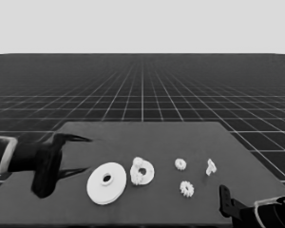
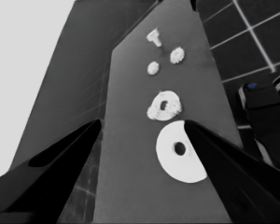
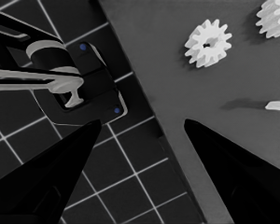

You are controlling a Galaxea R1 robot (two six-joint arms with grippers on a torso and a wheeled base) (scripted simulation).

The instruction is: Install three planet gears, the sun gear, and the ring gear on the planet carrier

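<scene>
1. The dark table is seen to carry every white part; its near right corner is cut off in the right wrist view, where dark machinery with pale bands and blue lights is shown past the edge.
2. The larger round part is laid flat near the table's front edge, left of the middle. In the left wrist view one side of it is covered by a finger of the left gripper.
3. The smaller round part is placed just beside the larger one, toward the right edge. Toothed lumps are seen on its rim, so gears appear to be seated on it; their number cannot be made out.
4. The left gripper is held over the table's left end, its fingers spread wide and nothing gripped. The larger round part is near its lower fingertip, apart from it.
5. The right gripper is parked at the table's front right corner, fingers parted and empty in its wrist view.
6. Two loose gears are found right of the middle: one nearer the front edge, one behind it.
7. A thin white piece is set nearest the right edge; it is shaped like a T.
</scene>
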